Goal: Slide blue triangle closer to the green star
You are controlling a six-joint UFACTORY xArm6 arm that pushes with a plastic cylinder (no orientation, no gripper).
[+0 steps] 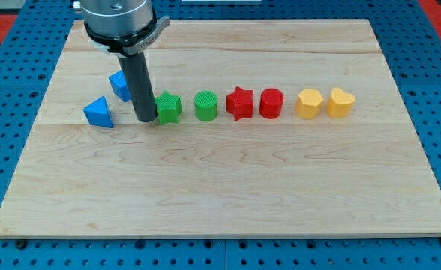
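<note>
My rod hides part of the blue cube [119,85] behind it and the left edge of the green star [168,107]; the arm's mount is cut off at the view's top. There are no fingers to open or close, only my tip [146,119], which rests on the board just left of the star, touching or nearly so. The blue triangle [99,112] sits left of the tip, apart from it, near the board's left edge. Wide bare wood lies below the row. The board [228,195] is pale grained wood on blue pegboard. Rightward run a ribbed green cylinder [205,105], red star [240,103], red cylinder [271,103], and two yellow blocks [325,103], shapes unclear
</note>
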